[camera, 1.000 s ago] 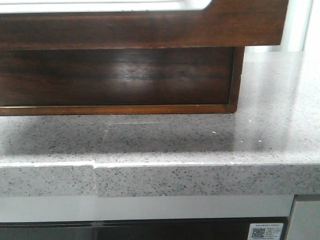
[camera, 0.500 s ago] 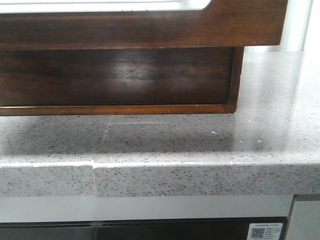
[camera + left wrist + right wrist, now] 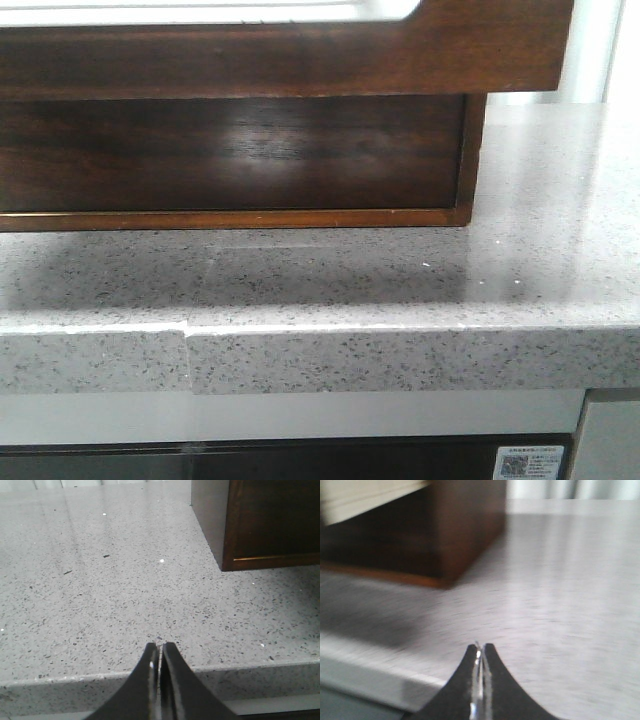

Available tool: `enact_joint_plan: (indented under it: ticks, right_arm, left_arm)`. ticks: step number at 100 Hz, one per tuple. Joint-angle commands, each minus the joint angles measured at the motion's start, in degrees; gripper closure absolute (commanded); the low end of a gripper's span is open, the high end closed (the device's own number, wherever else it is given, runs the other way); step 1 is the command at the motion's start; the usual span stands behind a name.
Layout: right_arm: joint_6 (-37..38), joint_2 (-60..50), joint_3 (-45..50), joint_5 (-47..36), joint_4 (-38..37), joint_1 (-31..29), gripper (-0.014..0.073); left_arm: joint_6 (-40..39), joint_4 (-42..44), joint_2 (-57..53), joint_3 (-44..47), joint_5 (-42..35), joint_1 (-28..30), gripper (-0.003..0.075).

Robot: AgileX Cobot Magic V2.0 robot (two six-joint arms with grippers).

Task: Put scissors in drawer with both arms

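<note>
Dark cabinet (image 3: 240, 150) on speckled countertop (image 3: 400, 290)

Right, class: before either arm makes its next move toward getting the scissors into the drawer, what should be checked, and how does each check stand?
1. Scissors located: not ok, in no view.
2. Drawer open: it juts forward in the front view, ok.
3. Left gripper free: shut, empty, ok.
4. Right gripper free: shut, empty, ok.
5. Right wrist view sharp: not ok, blurred.
6. Countertop ahead of the left gripper: bare, ok.

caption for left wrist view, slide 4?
Left hand shut and empty over the counter edge, dark cabinet ahead.
</note>
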Motion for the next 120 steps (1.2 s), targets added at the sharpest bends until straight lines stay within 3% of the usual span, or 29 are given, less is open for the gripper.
enact_joint_plan:
  ticks: [1,42,56,88,120]
  right_arm:
    - [1.9,-1.1,1.6,-2.3,-1.5,-4.9,0.0655]
    - [1.9,-8.4,1.6,1.8,-5.5,-18.9,0.0655]
    - [1.9,-12.2,1.6,9.4,-5.7,-20.0,0.0655]
    - [1.9,-12.1,1.6,16.7,-4.5,-20.1,0.0655]
    - [1.9,-12.1,1.6,16.4,-4.5,-20.1,0.0655]
  left_arm:
    - [0.0,-0.6,-1.7,1.2,-3.6,0.0,0.0742]
    - [0.0,-0.6,-1.7,1.2,-3.6,0.0,0.0742]
    - [0.0,-0.6,-1.7,1.2,-3.6,0.0,0.0742]
    - [0.0,-0.6,-1.7,1.2,-3.6,0.0,0.0742]
    - [0.0,-0.6,-1.7,1.2,-3.6,0.0,0.0742]
